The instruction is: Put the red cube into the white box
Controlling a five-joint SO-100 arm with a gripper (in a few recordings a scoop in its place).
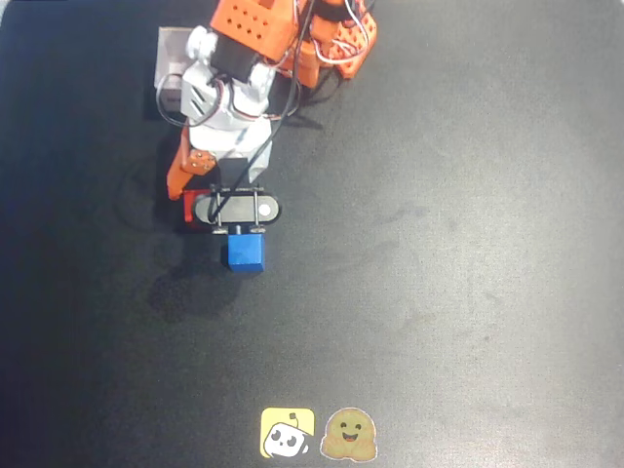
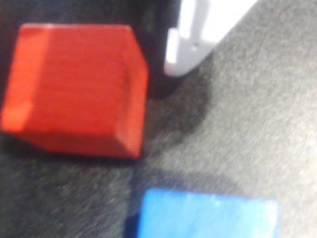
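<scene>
The arm point(image 1: 239, 88) reaches down the overhead view from its orange base at the top edge, its white and orange wrist bent low over the black table point(image 1: 468, 244). The gripper point(image 1: 195, 190) is down at the mat, with the orange finger point(image 1: 185, 168) slanting in from above and to the left, and the black camera bracket point(image 1: 239, 210) lying across just below it. The red cube point(image 1: 190, 208) peeks out at the bracket's left end, right under the gripper, mostly covered. The blue cube point(image 1: 245, 250) sits just below the bracket, close beside the red one. In the wrist view the red cube point(image 2: 73, 88) is big and sharp-edged on the mat at left, and the white finger point(image 2: 194, 37) comes down at its upper right, near it with a dark gap between, not touching. A sliver of orange shows at the far left edge, so the jaws look spread with the cube between them, nothing pinched. The blue cube point(image 2: 208, 223) fills the bottom right there. The white box point(image 1: 174, 70) sits up at the top left of the overhead view, partly under the arm, well apart from the red cube. Two stickers point(image 1: 320, 434) lie at the bottom edge of the table.
</scene>
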